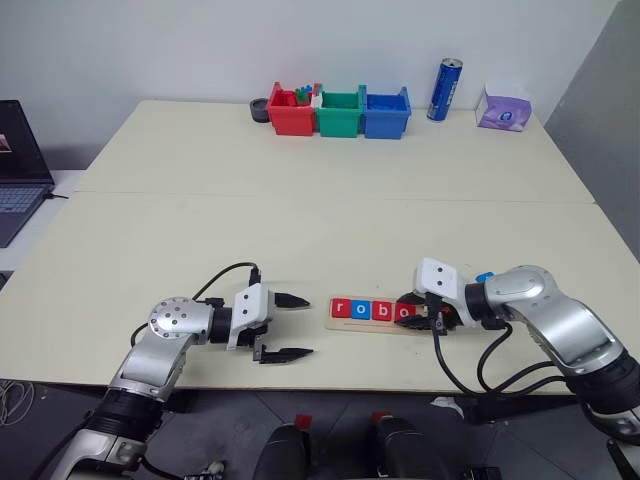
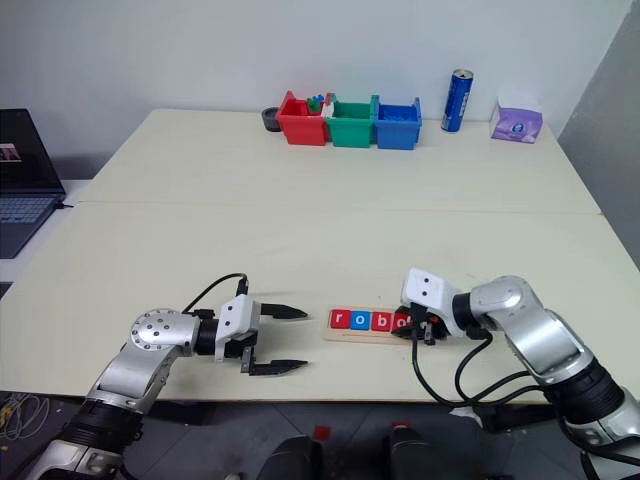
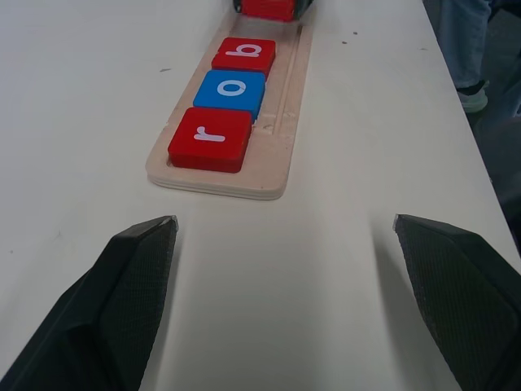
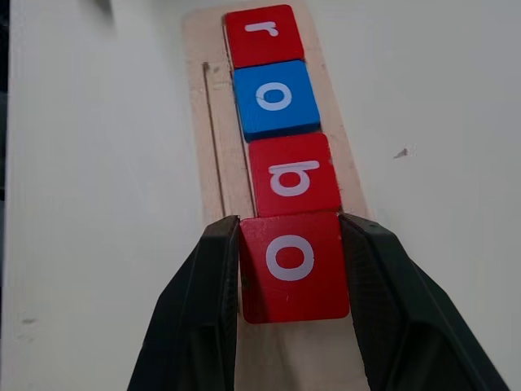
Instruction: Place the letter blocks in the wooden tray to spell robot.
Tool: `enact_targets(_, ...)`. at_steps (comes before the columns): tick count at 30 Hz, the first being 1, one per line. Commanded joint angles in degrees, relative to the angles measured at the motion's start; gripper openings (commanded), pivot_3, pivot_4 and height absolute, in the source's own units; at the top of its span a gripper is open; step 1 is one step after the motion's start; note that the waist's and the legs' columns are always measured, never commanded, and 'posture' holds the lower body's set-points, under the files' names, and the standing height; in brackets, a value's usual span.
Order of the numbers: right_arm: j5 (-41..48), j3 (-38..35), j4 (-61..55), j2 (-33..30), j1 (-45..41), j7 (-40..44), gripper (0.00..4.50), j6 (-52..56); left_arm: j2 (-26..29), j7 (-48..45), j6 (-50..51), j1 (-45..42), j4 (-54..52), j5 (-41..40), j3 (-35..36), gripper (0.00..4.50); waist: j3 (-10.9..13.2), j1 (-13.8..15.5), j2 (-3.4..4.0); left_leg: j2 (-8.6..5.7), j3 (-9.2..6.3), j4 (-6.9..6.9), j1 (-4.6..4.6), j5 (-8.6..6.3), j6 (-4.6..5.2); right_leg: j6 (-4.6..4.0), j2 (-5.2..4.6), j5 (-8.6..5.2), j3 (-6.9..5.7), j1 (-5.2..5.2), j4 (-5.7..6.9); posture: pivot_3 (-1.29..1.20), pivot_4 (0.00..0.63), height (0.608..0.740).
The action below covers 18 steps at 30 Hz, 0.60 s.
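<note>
A large pale table (image 1: 330, 190) is seen, its top made of two slabs with a seam across; a light wall lies behind and a laptop (image 1: 18, 165) sits off the left edge. At the far edge a red bin (image 1: 290, 112), a green bin (image 1: 339, 113) and a blue bin (image 1: 386, 113) are lined up, touching, with a blue can (image 1: 444, 89) and a purple tissue pack (image 1: 503, 110) to their right.

Near the front edge the wooden tray (image 3: 286, 122) is laid lengthwise between the two arms. In it three letter blocks are seated in a row, touching: red r (image 4: 262, 33), blue o (image 4: 275, 97), red b (image 4: 293, 174).

A fourth block, the red o (image 4: 291, 262), is clamped between the fingers of the right gripper (image 4: 291, 273), directly after the b and over the tray. Whether it is already seated flat cannot be told.

The left gripper (image 1: 285, 326) is held spread wide and empty, just beside the tray's r end, apart from it.

Step judged: fourth letter being placed, task well past halfway. Next, the o should be pressed down flush against the b and let go; then the t block is needed, which is not identified here. A small blue shape (image 1: 484, 277) by the right arm is too small to name.
</note>
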Motion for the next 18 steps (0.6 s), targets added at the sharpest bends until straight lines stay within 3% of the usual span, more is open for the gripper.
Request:
enact_targets(1, -1.2, 0.0, 0.6, 0.5, -2.2, 0.3, 1.45, -1.6, -0.2, 0.5, -1.1, -0.5, -0.7, 0.2, 0.2, 4.5, 0.0, 0.0, 0.0, 0.0, 0.0, 0.0, 0.0, 0.0, 0.0, 0.0, 0.0, 0.0, 0.0, 0.0, 0.0, 0.0, 0.15, 0.74)
enact_targets(18, -2.9, 1.6, 2.5, 1.7, -3.8, 2.2, 1.45, -2.4, 0.3, 1.2, -1.9, 0.5, -0.9, 0.4, 0.4, 4.5, 0.0, -0.1, 0.0, 0.01, -0.02, 0.0, 0.0, 0.0, 0.0, -0.01, 0.0, 0.01, -0.02, 0.0, 0.01, 0.0, 0.15, 0.74)
